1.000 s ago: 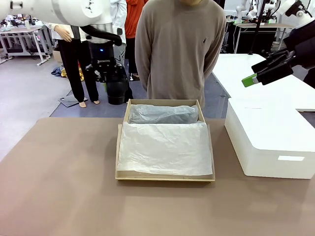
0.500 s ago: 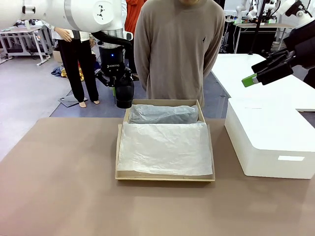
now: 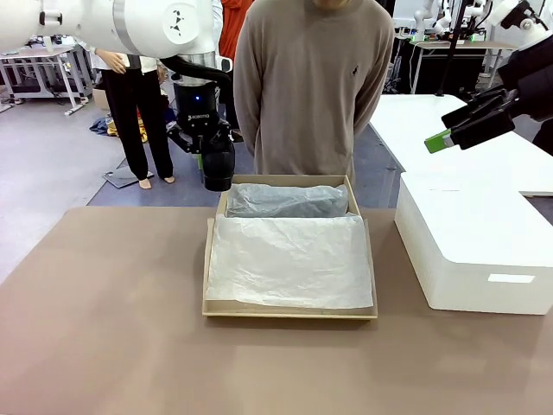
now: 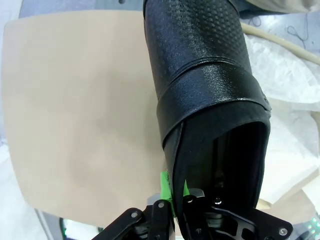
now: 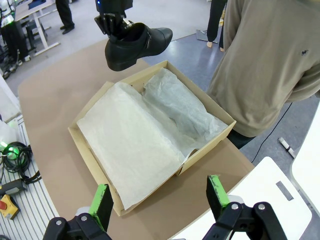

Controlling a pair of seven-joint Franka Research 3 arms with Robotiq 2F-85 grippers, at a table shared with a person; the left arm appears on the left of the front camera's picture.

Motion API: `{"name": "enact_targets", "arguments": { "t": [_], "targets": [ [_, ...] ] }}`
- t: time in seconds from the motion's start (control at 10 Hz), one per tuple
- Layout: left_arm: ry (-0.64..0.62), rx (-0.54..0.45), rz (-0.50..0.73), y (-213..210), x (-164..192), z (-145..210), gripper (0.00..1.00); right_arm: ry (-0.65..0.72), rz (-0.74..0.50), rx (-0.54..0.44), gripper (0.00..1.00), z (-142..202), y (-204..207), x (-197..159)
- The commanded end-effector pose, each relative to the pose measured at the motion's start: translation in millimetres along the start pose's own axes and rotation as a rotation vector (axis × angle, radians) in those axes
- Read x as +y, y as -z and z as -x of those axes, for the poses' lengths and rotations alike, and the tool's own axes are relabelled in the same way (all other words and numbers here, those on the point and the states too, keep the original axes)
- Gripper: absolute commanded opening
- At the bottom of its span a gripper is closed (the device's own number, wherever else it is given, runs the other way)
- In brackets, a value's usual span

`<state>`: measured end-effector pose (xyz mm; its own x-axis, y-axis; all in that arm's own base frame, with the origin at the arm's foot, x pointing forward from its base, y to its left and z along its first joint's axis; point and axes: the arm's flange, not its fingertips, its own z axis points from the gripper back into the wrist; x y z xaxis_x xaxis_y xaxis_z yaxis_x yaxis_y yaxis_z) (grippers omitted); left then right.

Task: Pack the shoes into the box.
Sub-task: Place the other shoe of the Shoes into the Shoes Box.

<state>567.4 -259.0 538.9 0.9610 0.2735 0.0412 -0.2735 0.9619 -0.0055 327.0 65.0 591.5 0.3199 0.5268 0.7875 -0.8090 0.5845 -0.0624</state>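
The left end effector point(image 3: 204, 154) is clenched on the rim of one black shoe point(image 3: 219, 173) and holds it up in the air. The shoe hangs near the box's corner at 11 o'clock, not touching it. In the right wrist view the shoe lies about flat, with its toe pointing toward the person point(image 3: 315, 86). The box point(image 3: 289, 309) sits open in the middle of the brown worktop point(image 3: 112, 303). White paper point(image 3: 289, 259) covers the bottom of the box. At the 12 o'clock end of the box there is a grey lump point(image 3: 285, 201) wrapped in paper; I cannot tell what is inside it. The person in a tan sweater stands just behind the box at 12 o'clock. A big white block point(image 3: 471, 251) sits on the worktop at 3 o'clock from the box, near it but not touching. The right end effector point(image 3: 449, 128) hangs high above that block, at about 2 o'clock from the box. It is released and holds nothing, with its green pads point(image 5: 102, 200) wide apart.
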Motion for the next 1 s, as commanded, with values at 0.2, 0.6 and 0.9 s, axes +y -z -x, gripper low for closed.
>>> {"name": "enact_targets", "arguments": {
  "t": [0.2, 0.6, 0.9],
  "targets": [
    [-0.426, -0.009, 0.020, -16, -43, 23, 0.00, 0.002, -0.012, -0.015, 1.00, 0, 1, 0],
    [-0.722, -0.105, 0.032, -14, -101, 48, 0.00, 0.002, -0.012, -0.015, 1.00, 0, 1, 0],
    [-0.698, -0.119, 0.055, -12, -108, 55, 0.00, 0.002, -0.012, -0.015, 1.00, 0, 1, 0]
  ]
}}
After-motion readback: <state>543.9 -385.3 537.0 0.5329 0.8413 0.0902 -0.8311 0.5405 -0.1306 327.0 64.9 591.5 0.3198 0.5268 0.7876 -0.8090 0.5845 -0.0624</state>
